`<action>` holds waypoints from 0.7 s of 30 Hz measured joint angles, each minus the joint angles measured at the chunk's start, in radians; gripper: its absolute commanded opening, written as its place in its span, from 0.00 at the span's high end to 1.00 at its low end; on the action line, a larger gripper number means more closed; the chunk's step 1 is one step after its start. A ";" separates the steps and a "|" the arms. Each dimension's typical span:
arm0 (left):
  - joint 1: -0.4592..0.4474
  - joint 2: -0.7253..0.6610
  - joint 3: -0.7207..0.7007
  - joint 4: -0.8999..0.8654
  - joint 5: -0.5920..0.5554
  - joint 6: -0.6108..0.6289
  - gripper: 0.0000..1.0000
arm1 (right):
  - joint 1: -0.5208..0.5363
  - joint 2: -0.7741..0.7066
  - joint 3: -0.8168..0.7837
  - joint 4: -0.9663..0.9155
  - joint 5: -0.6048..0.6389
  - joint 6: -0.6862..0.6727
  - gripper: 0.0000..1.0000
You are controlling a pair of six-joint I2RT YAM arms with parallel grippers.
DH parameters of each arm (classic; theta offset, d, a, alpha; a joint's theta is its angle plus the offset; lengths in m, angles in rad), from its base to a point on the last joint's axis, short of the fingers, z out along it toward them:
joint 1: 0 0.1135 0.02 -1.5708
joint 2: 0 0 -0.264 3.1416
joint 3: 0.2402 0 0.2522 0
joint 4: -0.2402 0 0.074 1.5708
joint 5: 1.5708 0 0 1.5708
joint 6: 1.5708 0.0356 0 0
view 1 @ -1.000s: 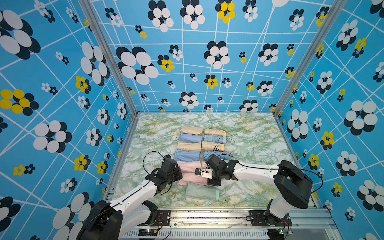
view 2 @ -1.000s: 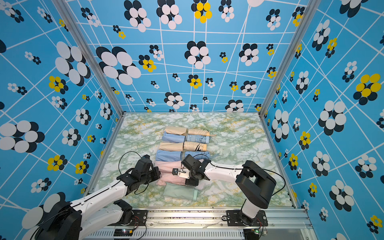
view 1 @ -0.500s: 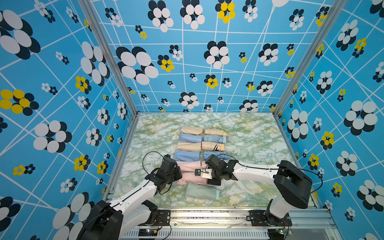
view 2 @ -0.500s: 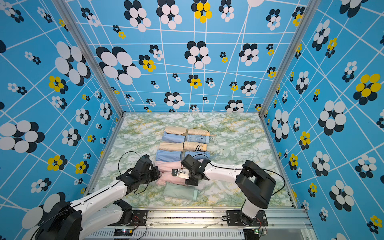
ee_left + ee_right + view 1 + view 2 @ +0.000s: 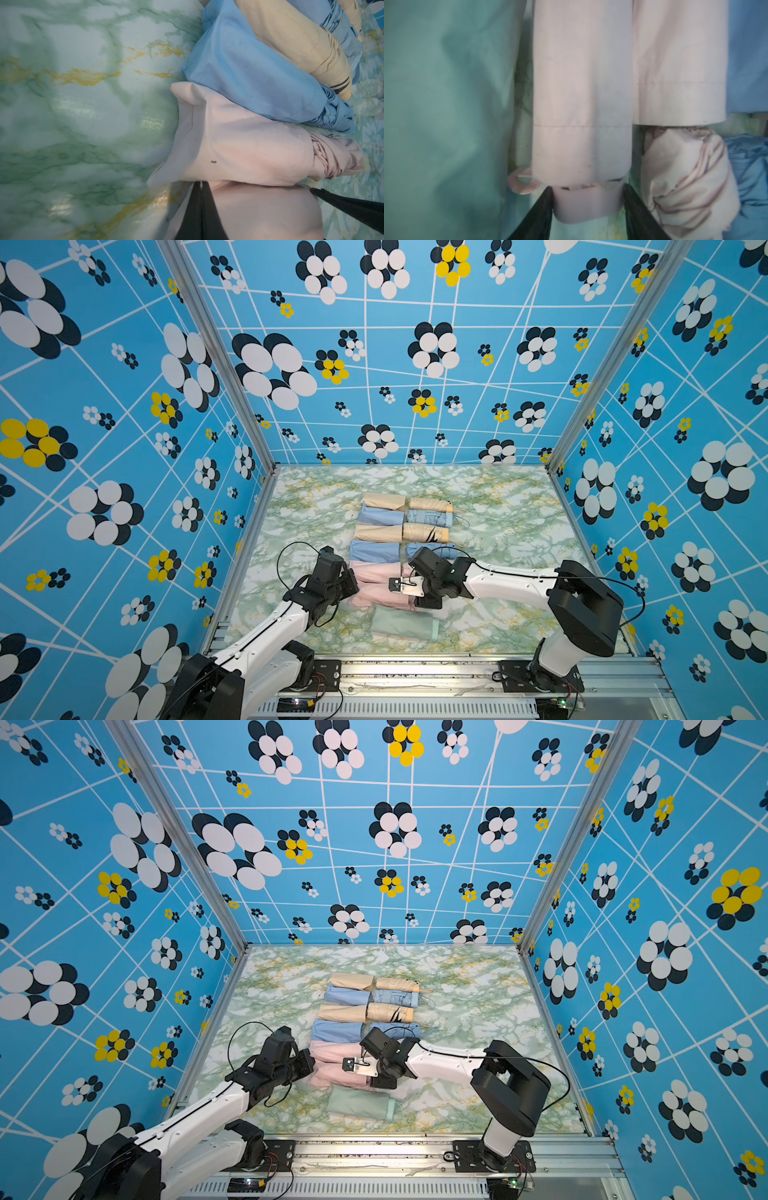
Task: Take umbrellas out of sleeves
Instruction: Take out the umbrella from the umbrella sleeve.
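Several umbrellas in sleeves lie in a row on the marble table (image 5: 498,531). My left gripper (image 5: 200,185) (image 5: 353,587) is shut on the closed end of the nearer pink sleeve (image 5: 259,214) (image 5: 382,599). At that sleeve's open end, my right gripper (image 5: 587,187) (image 5: 424,602) has a finger against each side of the pink umbrella's handle (image 5: 587,205). A pink wrist cord (image 5: 522,184) loops beside it. The farther pink umbrella (image 5: 685,166) sticks crinkled out of its sleeve (image 5: 679,62). The mint green sleeve (image 5: 446,104) (image 5: 401,624) lies nearest the front.
Behind the pink pair lie two light blue sleeves (image 5: 374,549) and two beige sleeves (image 5: 382,501), with their umbrellas (image 5: 430,504) poking out to the right. Blue flowered walls (image 5: 124,448) enclose the table on three sides. A metal rail (image 5: 415,668) runs along the front.
The right arm stays in place over the pink sleeves, while the left arm has drawn the nearer sleeve's end a little to the left. The right gripper's fingers have drawn in a little around the pink handle.
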 measured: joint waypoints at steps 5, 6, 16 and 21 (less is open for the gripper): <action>0.016 -0.005 0.000 -0.008 0.000 0.002 1.00 | 0.000 -0.009 0.010 -0.016 0.018 -0.012 0.61; 0.018 -0.005 0.000 -0.008 0.000 0.002 1.00 | 0.000 -0.007 0.008 -0.025 0.022 -0.015 0.62; 0.027 -0.005 0.000 -0.008 0.001 0.006 1.00 | 0.000 -0.003 0.008 -0.073 0.044 -0.034 0.29; 0.027 -0.004 0.000 -0.008 0.006 0.009 1.00 | 0.000 0.014 0.013 -0.072 0.043 -0.027 0.22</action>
